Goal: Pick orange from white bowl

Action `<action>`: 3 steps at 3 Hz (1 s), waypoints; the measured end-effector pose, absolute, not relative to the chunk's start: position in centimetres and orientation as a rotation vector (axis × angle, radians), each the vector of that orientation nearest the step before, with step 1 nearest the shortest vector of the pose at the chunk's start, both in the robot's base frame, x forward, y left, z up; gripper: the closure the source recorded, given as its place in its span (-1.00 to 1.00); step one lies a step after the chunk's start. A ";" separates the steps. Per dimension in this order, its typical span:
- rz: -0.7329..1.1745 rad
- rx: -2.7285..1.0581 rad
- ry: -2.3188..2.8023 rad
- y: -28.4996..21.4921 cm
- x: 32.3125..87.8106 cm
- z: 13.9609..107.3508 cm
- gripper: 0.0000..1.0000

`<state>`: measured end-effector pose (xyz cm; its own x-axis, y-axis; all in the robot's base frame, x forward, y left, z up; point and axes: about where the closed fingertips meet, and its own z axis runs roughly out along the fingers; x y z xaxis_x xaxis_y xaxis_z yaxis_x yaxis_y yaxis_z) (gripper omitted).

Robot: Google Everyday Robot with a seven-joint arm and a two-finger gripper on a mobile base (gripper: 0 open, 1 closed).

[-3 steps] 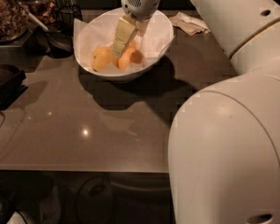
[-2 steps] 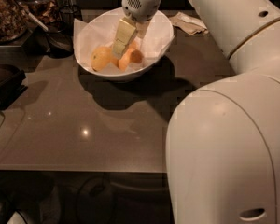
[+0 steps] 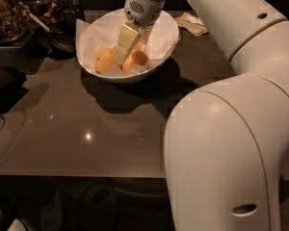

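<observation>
The white bowl (image 3: 159,30), lined with crumpled white paper, stands at the back of the dark table. A deep-orange orange (image 3: 137,57) lies in its middle, and a second one is partly hidden behind the gripper. A paler yellowish fruit (image 3: 105,60) lies at the left of the bowl. My gripper (image 3: 130,57) reaches down into the bowl from above, right at the orange and to the right of the pale fruit.
A small dark bowl with a utensil (image 3: 61,38) stands left of the white bowl. Jars and a container of dark food (image 3: 7,13) are at the back left. A crumpled napkin (image 3: 192,24) lies at the back right. A black object (image 3: 5,83) sits at the left edge. My white arm (image 3: 231,143) fills the right foreground.
The gripper has sunk slightly lower into the bowl. The fruits and the bowl have not moved.
</observation>
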<state>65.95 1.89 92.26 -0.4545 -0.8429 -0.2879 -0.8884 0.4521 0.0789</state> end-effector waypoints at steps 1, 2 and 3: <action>0.332 -1.510 2.507 1.9 66.2 91.6 -0.50; 0.338 -1.502 2.528 1.6 66.4 90.9 -0.52; 0.352 -1.493 2.549 1.2 66.6 90.0 -0.52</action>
